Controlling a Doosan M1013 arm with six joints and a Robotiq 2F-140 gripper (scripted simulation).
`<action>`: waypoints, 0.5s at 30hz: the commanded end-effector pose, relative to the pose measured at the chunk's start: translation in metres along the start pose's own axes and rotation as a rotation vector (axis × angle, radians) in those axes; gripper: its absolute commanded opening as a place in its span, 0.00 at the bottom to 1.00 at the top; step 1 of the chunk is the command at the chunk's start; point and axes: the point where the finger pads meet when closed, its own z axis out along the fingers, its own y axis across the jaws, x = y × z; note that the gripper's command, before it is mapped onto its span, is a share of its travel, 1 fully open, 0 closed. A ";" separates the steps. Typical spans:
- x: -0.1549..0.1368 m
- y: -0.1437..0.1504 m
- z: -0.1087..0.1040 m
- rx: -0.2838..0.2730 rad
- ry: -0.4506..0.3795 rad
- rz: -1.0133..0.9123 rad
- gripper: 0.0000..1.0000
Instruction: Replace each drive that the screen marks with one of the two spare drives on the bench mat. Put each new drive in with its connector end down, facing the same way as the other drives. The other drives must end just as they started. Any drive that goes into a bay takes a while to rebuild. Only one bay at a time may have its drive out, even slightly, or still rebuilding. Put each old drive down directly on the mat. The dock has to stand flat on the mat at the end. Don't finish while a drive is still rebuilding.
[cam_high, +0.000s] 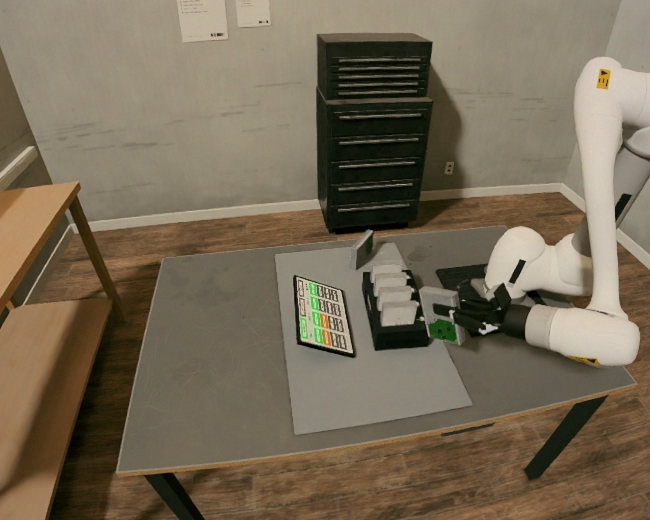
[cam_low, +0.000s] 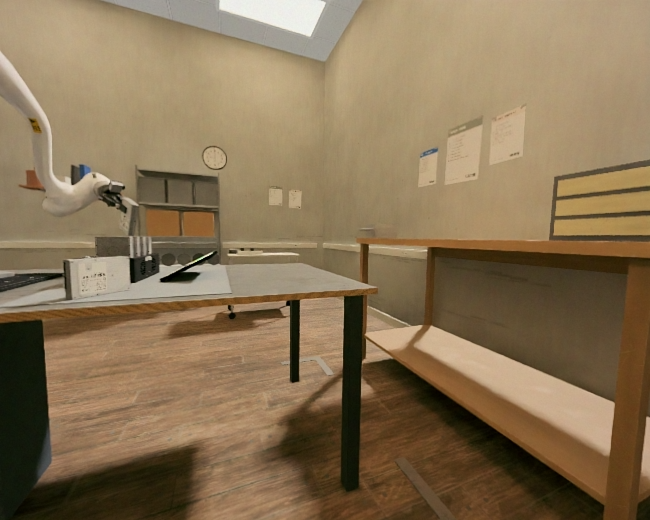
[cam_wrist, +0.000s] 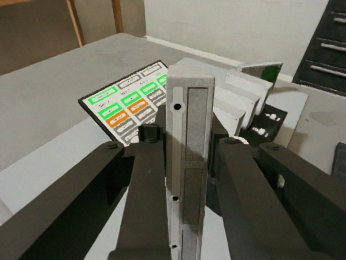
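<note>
My gripper (cam_high: 440, 317) is shut on a grey drive (cam_high: 443, 315) with a green board at its lower end. It holds the drive in the air just right of the black dock (cam_high: 395, 317), near the dock's front corner. In the wrist view the drive (cam_wrist: 190, 150) stands edge-on between the black fingers. The dock holds several grey drives (cam_high: 394, 295) in a row on the light mat (cam_high: 368, 347). The tilted screen (cam_high: 323, 315) stands left of the dock and shows green cells and two orange cells. Another drive (cam_high: 362, 249) stands on edge on the mat behind the dock, and also shows in the exterior view (cam_low: 96, 277).
A black plate (cam_high: 460, 273) under the arm lies right of the mat. A black drawer cabinet (cam_high: 374, 130) stands behind the table. Wooden shelving (cam_high: 32, 303) stands to the left.
</note>
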 end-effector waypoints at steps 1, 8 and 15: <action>0.000 0.000 0.000 0.001 0.009 0.001 0.10; 0.000 0.000 0.000 -0.002 0.039 0.000 0.10; 0.000 0.000 0.001 -0.003 0.141 0.000 0.10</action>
